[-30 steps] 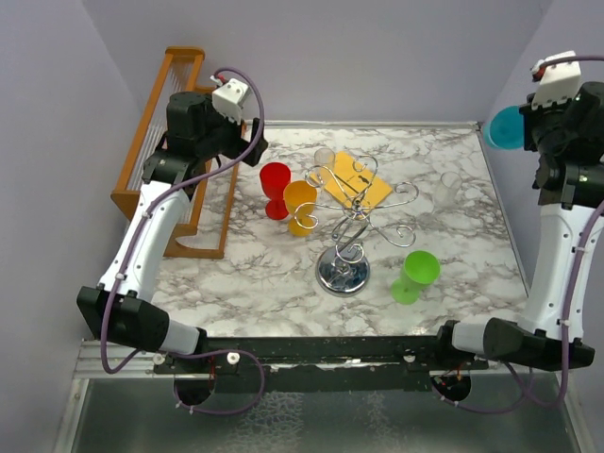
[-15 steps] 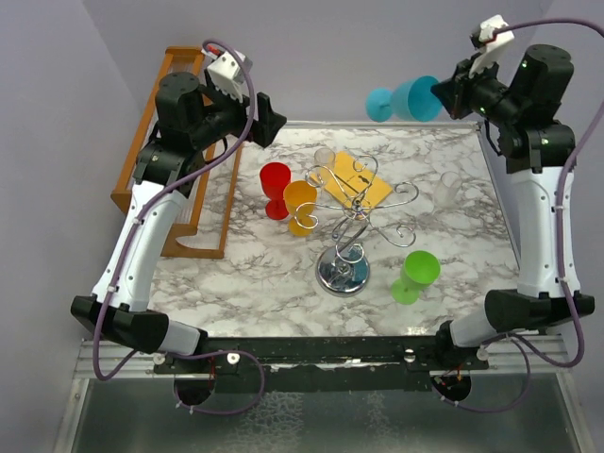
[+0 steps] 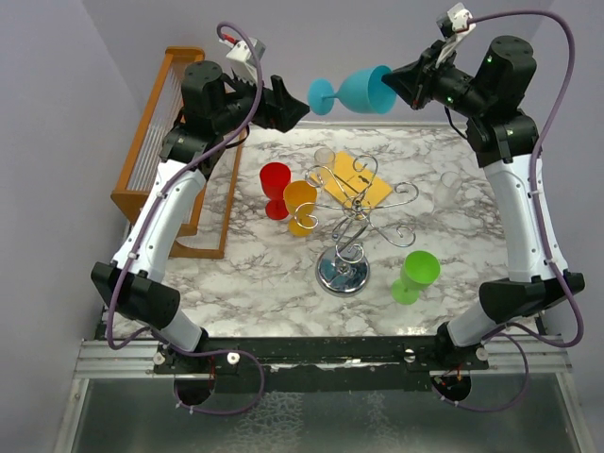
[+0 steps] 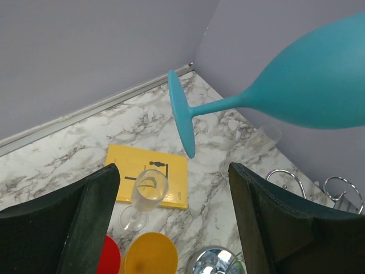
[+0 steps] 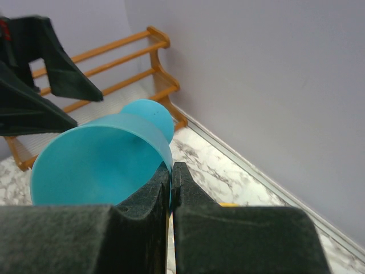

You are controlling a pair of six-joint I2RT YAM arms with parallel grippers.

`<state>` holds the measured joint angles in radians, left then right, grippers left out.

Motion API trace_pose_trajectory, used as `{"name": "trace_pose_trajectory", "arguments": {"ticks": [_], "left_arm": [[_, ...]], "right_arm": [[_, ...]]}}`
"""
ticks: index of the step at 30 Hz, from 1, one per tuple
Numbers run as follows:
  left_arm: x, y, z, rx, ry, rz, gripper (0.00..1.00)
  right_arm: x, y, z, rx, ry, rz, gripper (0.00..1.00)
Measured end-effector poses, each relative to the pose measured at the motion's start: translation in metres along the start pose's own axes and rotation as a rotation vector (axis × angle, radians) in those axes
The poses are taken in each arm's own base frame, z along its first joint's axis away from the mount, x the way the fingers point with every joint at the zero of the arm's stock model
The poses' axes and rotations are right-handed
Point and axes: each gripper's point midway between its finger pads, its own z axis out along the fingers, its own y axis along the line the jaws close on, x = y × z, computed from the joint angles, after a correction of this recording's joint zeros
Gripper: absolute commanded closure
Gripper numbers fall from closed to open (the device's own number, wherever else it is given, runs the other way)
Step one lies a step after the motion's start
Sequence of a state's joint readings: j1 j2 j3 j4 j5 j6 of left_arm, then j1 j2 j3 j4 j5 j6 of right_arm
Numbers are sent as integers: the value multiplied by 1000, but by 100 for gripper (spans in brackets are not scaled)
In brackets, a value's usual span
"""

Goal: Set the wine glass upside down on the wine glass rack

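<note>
I'm pinching the wine glass (image 3: 363, 90) by its rim in the right pincer (image 3: 401, 80), level above the bench's (image 3: 255, 274) 12 o'clock edge. Its foot is pointing toward 9 at the wide-open left pincer (image 3: 294, 106), likely for a stem handover.

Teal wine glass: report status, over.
Right gripper shut on teal wine glass rim, glass sideways in air. Left gripper open near its foot, no contact. Chrome rack below, nothing between.

Pale lilac walls (image 3: 377, 38), grey-veined marble tabletop (image 3: 241, 278), orange wooden slatted rack (image 3: 151, 156) at left
</note>
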<state>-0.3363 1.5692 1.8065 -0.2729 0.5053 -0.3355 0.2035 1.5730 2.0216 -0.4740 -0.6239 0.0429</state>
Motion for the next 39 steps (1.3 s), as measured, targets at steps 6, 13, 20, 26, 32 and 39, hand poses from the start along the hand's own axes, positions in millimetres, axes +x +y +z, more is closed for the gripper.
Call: {"name": "trace_pose_trajectory", "arguments": {"ticks": [6,13,20,26,32,39], "left_arm": [[3,-6,7,44,-5,-79,39],[9,-16,10,121,-2,-125,56],[18,-18,12,143,13,-162,66],[14,-23,11,172,2,-161,75],[17,-24,11,184,4,-163,92],[20,-23,12,187,7,-162,100]], "right_arm": [[-7,10,3,-46,-44,21,99],[-5,17,-2,-69,-51,37,99],[-14,28,-12,-83,-76,27,99],[-15,31,-15,-89,-84,27,99],[-8,30,-13,-90,-76,39,99],[-2,31,-13,-98,-72,44,99]]}}
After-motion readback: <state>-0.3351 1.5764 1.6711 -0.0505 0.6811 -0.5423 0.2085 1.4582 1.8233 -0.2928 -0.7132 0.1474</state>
